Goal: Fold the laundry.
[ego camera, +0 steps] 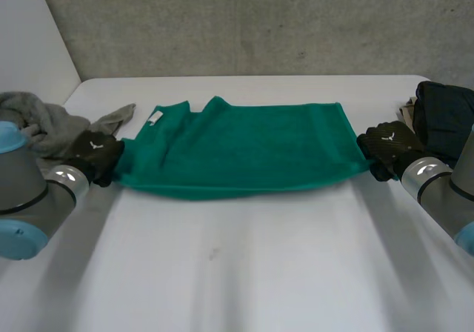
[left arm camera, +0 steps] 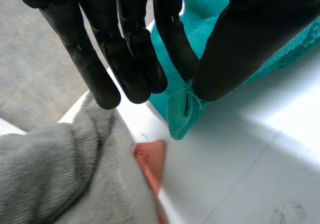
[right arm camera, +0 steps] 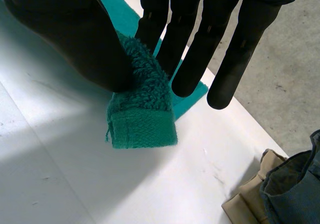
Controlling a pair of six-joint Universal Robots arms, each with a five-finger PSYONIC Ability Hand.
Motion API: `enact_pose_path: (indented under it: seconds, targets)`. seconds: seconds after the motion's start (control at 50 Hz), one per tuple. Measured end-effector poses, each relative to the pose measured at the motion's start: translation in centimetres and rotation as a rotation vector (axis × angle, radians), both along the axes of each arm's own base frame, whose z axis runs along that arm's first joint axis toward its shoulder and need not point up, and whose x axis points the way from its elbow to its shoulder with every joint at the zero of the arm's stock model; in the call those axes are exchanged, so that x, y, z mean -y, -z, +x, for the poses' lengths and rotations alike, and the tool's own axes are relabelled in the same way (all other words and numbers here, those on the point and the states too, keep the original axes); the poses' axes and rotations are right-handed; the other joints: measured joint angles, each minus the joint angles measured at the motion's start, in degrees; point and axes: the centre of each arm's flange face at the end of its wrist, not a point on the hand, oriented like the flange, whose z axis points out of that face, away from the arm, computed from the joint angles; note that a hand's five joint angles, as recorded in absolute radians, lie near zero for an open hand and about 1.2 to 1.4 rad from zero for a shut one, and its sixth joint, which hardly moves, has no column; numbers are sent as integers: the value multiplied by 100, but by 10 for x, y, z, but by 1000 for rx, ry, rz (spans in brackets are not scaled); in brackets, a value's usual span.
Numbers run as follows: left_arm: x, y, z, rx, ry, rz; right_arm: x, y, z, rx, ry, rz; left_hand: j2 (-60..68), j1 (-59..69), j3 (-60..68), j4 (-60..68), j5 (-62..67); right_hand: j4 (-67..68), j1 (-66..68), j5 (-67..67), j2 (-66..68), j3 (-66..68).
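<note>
A green towel [ego camera: 244, 150] lies folded and stretched across the white table [ego camera: 244, 273] between my two hands. My left hand [ego camera: 98, 154] is at the towel's left end; in the left wrist view its thumb [left arm camera: 245, 44] and fingers [left arm camera: 172, 39] pinch a corner of the towel [left arm camera: 182, 114]. My right hand [ego camera: 389, 148] is at the right end; in the right wrist view its thumb [right arm camera: 75, 39] and fingers [right arm camera: 155, 19] pinch the bunched corner of the towel [right arm camera: 142, 114] just above the table.
A grey garment [ego camera: 44, 124] lies heaped at the table's left edge, close beside my left hand, with a reddish cloth edge [left arm camera: 150, 159] under it. Dark and tan folded clothes [ego camera: 441, 117] sit at the right edge behind my right hand.
</note>
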Motion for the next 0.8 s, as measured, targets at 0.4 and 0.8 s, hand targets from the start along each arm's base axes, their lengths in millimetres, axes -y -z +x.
enact_pose_path:
  seconds: [0.4,0.8]
  targets:
    - [-67,-19,22,79,-1,222,-29,-21,-4,-124,-54,87,0,0,0,2,-1,0,0,0,0,0]
    - [-118,-52,18,255,132,349,-68,-27,-31,-411,-180,391,14,0,5,4,-1,0,0,0,0,0]
